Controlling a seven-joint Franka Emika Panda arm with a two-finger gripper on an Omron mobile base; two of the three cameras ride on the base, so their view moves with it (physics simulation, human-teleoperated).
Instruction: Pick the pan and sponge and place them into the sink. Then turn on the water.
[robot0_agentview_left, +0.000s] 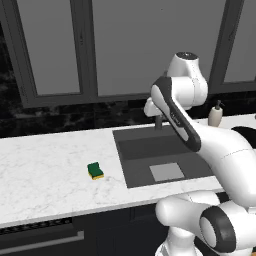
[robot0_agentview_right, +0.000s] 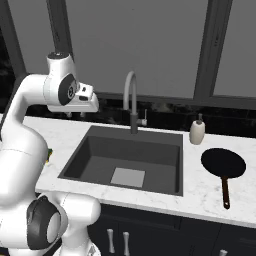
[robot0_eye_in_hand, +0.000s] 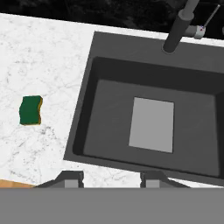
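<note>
Gripper (robot0_eye_in_hand: 111, 177) hangs above the sink's (robot0_eye_in_hand: 83, 113) front rim, jaws apart, holding nothing. We judge nothing done yet: sponge (robot0_agentview_left: 95, 170) on the bench left of the sink, pan (robot0_agentview_right: 223, 163) right of it, faucet (robot0_agentview_right: 131, 100) dry.

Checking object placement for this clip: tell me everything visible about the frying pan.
The pan is a round, flat, matte black frying pan with a long thin reddish-brown handle pointing toward the counter's front edge. It lies flat on the white marble counter, to the right of the sink and in front of a small soap bottle. Nothing touches it but the counter.
</note>
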